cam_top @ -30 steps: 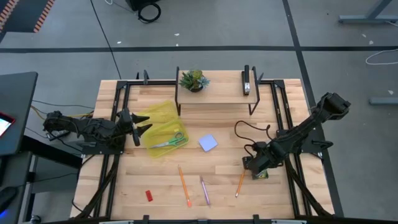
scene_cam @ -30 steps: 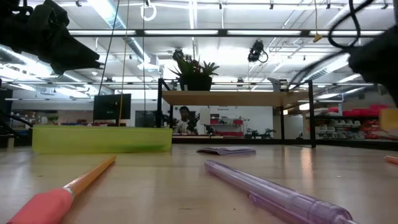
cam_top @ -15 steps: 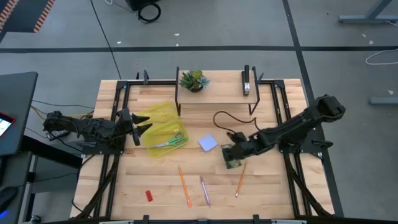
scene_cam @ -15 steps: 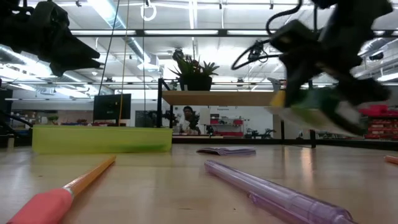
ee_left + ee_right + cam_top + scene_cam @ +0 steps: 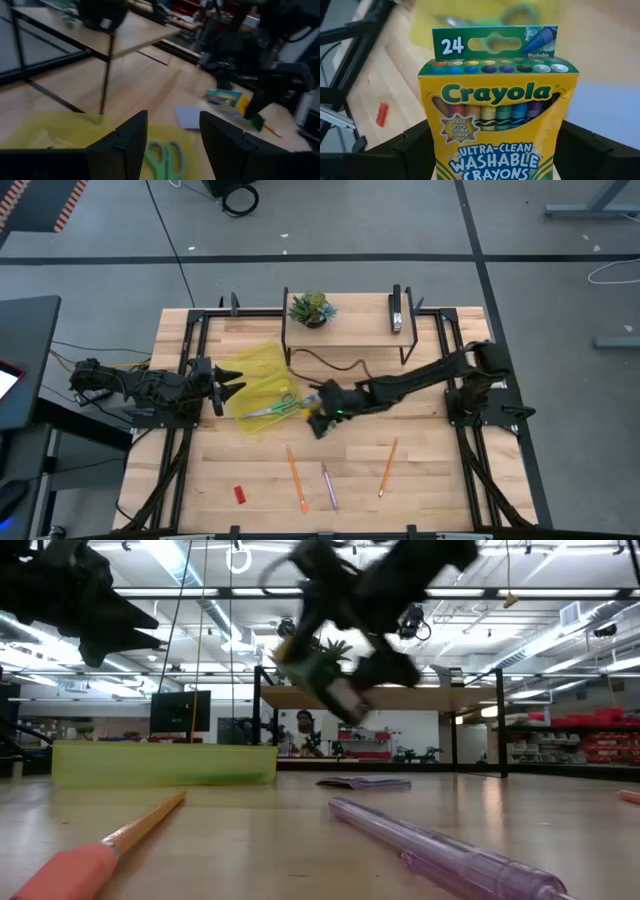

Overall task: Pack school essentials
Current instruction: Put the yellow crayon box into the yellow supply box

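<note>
While my right gripper (image 5: 322, 418) clamps the crayon box (image 5: 497, 120) above the bench (image 5: 420, 480), it hangs just right of the scissors (image 5: 272, 408). My left gripper (image 5: 228, 384), fingers apart, waits at the yellow pouch's (image 5: 255, 365) left edge, seemingly not touching it.

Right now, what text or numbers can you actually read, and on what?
All on the crayon box held in the right gripper:
"24"
"Washable"
"Crayola"
"ULTRA-CLEAN WASHABLE CRAYONS"
The starburst badge on the box reads "MADE WITH SOLAR POWER".
No other view shows readable text; signs in the room behind are blurred.
</note>
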You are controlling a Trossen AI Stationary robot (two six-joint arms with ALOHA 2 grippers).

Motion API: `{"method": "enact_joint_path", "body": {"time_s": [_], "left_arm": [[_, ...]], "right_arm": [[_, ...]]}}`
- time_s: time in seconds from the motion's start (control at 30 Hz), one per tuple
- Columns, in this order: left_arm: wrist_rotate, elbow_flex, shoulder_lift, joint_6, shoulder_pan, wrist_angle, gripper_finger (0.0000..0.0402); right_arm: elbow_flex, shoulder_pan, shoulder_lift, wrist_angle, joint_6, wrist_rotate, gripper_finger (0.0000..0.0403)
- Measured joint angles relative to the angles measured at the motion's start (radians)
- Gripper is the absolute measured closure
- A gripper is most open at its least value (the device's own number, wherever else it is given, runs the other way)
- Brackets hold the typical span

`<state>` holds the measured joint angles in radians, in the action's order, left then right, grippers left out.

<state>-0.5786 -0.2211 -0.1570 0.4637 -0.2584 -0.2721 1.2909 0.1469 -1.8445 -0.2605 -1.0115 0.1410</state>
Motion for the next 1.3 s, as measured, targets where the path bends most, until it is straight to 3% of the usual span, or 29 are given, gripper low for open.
{"method": "enact_joint_path", "body": {"time_s": [0.23,0.53,0.93,1.13,1.3], "left_arm": [[0.106,-0.002,0.000,0.055,0.000,0.023,0.0221],[0.397,-0.003,0.000,0.272,-0.003,0.011,0.0228],[0.693,-0.003,0.000,0.498,-0.004,0.014,0.0247],[0.740,-0.003,0.000,0.558,-0.004,0.025,0.0257],[0.740,-0.003,-0.003,0.573,-0.004,0.034,0.0264]], "right_arm": [[0.280,-0.066,-0.174,-0.124,0.207,-0.055,0.0076],[0.484,-0.133,-0.278,-0.203,0.397,-0.123,0.0076],[0.542,-0.182,-0.340,-0.114,0.700,-0.165,0.0076],[0.541,-0.184,-0.393,0.012,0.897,-0.189,0.0076],[0.540,-0.193,-0.423,0.001,1.113,-0.222,0.0076]]}}
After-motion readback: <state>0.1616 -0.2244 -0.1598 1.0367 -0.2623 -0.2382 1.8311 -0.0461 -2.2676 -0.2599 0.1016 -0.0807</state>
